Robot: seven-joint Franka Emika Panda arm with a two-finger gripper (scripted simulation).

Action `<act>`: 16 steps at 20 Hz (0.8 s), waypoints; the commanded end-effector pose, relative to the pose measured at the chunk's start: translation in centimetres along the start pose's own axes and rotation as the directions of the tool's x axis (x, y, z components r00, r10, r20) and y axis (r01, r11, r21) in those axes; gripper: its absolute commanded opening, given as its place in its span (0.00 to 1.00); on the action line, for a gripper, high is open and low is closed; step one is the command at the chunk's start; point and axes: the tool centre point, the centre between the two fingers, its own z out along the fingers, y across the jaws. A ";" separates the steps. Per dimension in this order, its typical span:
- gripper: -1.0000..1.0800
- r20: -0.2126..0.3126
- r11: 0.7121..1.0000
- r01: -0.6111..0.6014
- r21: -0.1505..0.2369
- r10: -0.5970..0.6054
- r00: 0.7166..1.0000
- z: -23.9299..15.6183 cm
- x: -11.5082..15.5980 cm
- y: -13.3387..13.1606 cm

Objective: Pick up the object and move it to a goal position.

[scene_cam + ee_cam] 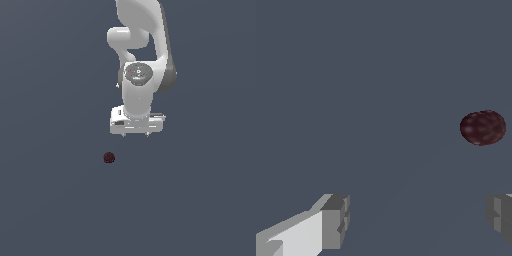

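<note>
The object [109,158] is a tiny dark maroon ball with a bumpy skin, lying alone on the flat grey-blue ground. My white gripper [136,134] hangs above the ground, a little beyond the ball and toward the exterior view's right, not touching it. In the wrist view the object [483,127] shows ahead of the gripper [418,220], off to one side of the gap. Both grey fingertips [336,220] stand far apart with nothing between them, so the gripper is open.
The white arm [142,45] rises behind the gripper toward the top of the exterior view. Plain grey-blue ground [60,200] lies all around, with no other object in sight.
</note>
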 end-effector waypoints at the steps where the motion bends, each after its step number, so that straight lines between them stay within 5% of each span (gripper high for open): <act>1: 0.96 0.000 1.000 0.000 0.000 0.000 1.000 0.0 0.0 0.0; 16: 0.96 -0.027 0.999 -0.040 0.018 0.041 0.999 -2.0 0.5 0.2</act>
